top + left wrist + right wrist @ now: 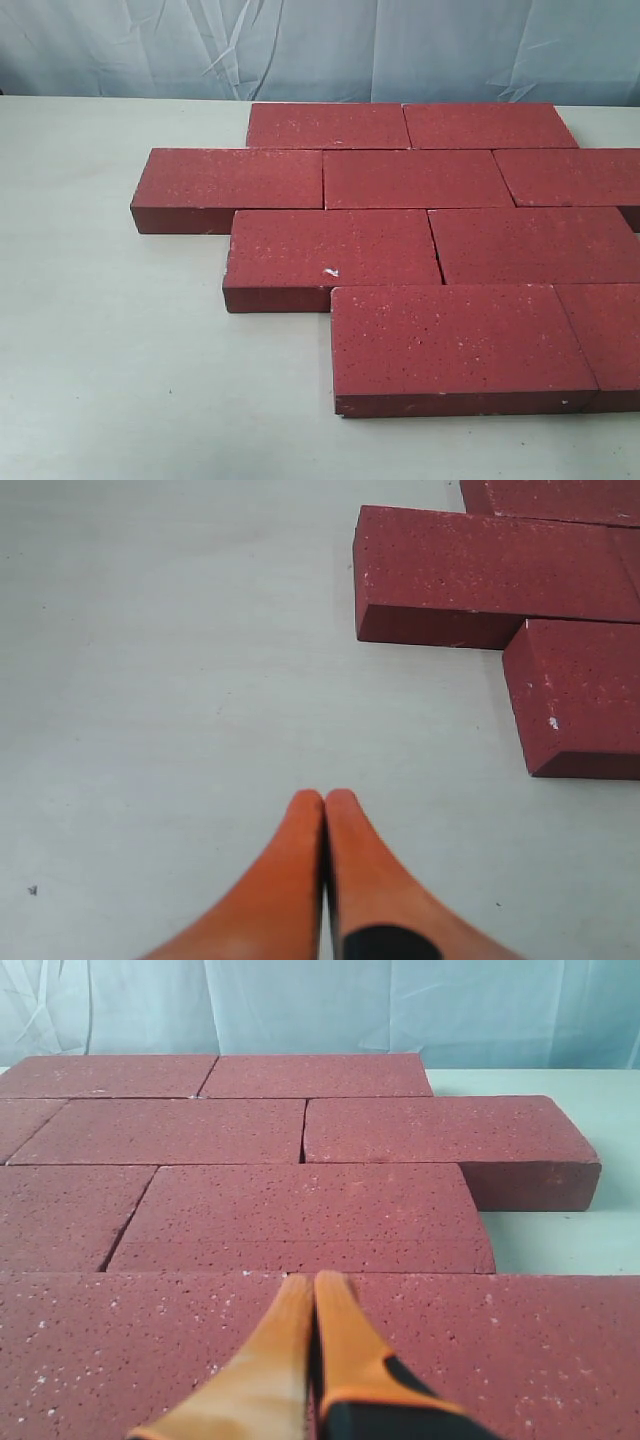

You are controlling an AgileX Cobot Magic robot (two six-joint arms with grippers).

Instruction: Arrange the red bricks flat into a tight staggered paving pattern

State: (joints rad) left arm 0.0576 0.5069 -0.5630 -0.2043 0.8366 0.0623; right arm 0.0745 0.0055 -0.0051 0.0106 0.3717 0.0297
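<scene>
Several dark-red bricks lie flat on the table in staggered rows, edges close together. The back row (327, 126) holds two, the second row (417, 178) three, and the third row (535, 245) and front row (455, 340) two each. The third row's left brick (330, 250) has a small white chip, and the left wrist view also shows this brick (580, 685). My left gripper (324, 798) is shut on nothing, over the table and apart from the bricks. My right gripper (313, 1280) is shut on nothing, above a brick (500, 1350). The exterior view shows neither gripper.
The pale table top (120, 350) extends left of the bricks and in front of them. A wrinkled light-blue cloth (300, 45) hangs behind the table's back edge. At the right the pattern runs out of the exterior view.
</scene>
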